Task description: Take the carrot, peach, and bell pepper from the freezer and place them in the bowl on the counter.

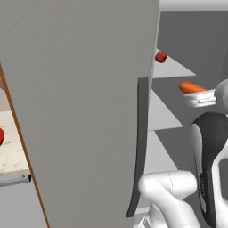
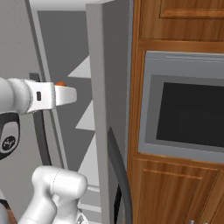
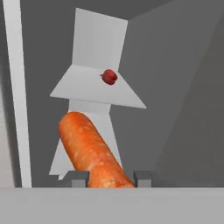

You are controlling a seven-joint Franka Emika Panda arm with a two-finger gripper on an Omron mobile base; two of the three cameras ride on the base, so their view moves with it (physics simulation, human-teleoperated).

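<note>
My gripper (image 3: 109, 179) is shut on the carrot (image 3: 89, 148), a bright orange stick that juts forward between the finger tips. In the left base view the carrot (image 1: 190, 87) hangs in front of the open freezer's white shelves (image 1: 171, 69), held by the gripper (image 1: 202, 96). The red bell pepper (image 1: 160, 56) rests on an upper shelf, above and beyond the carrot; it is the bell pepper (image 3: 109, 77) in the hand view. A sliver of the red bowl (image 1: 1, 136) shows on the beige counter (image 1: 12, 151) at far left. The peach is out of view.
The freezer's open grey door (image 1: 80, 111) with its dark bar handle (image 1: 140, 142) stands between the arm and the counter. To the right of the freezer are wooden cabinets (image 2: 175, 30) and a built-in oven (image 2: 188, 113).
</note>
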